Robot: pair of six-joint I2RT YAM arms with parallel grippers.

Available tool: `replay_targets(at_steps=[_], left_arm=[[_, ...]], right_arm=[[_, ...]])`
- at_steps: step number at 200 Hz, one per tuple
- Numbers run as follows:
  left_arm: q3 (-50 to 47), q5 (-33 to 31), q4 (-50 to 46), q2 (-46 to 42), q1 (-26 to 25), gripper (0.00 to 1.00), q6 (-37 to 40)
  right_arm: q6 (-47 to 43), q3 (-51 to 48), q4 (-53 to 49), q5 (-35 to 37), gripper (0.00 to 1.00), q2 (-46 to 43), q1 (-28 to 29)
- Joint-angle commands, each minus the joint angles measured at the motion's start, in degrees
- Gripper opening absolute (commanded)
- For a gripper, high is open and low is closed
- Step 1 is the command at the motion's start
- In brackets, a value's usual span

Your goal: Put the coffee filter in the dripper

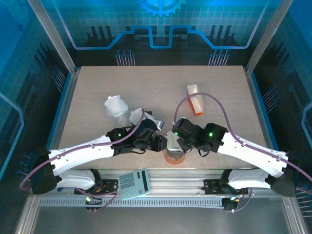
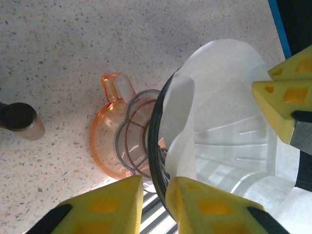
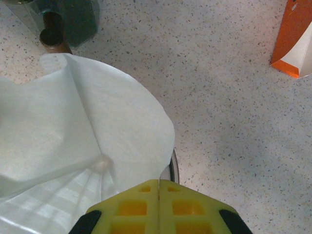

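Your dripper (image 1: 174, 157), orange-tinted glass with a handle, stands low in the centre of the top view. It is close to the near edge of the table (image 1: 97, 87), right between the two claws.

The coffee filter (image 3: 73, 122) is at the dripper's mouth. In the left wrist view the white paper spreads across the right of the frame above the clear ribbed cone. One flap laps over the dark rim, while the orange base and handle show left of centre. How deep the paper is seated you cannot tell.

Your right claw (image 3: 159, 184) is closed. Its yellow fingertips press flat together at the bottom of its own view, and the paper's edge runs straight into the seam between them, so it pinches the filter.

Your left claw (image 2: 154, 190) sits at the bottom of its view with the jaws drawn close, one finger outside the rim and the other inside by the paper. A thin strip of light shows beside the rim, so you cannot tell whether it grips.

An orange-and-white box (image 1: 196, 99) lies right of centre, higher in the top view and well apart from the dripper. A calculator (image 1: 134, 184) rests at the bottom, near the left arm's base.
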Motion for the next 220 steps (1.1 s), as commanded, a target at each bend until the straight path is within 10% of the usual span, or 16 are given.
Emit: replay_targets(at_steps=[1, 82, 220], left_arm=[[-0.4, 0.3, -0.8, -1.3, 0.3, 0.2, -0.5], [-0.6, 1.3, 0.4, -1.1, 0.2, 0.18, -0.9], [-0.6, 1.8, 0.6, -1.3, 0.2, 0.19, -1.4]], right_arm=[[1.5, 0.7, -0.1, 1.2, 0.1, -1.5, 0.5], [2.6, -0.5, 3.6, -3.6, 0.68, -2.6, -1.4], [2.3, -5.8, 6.4, -10.4, 0.63, -1.4, -6.8]])
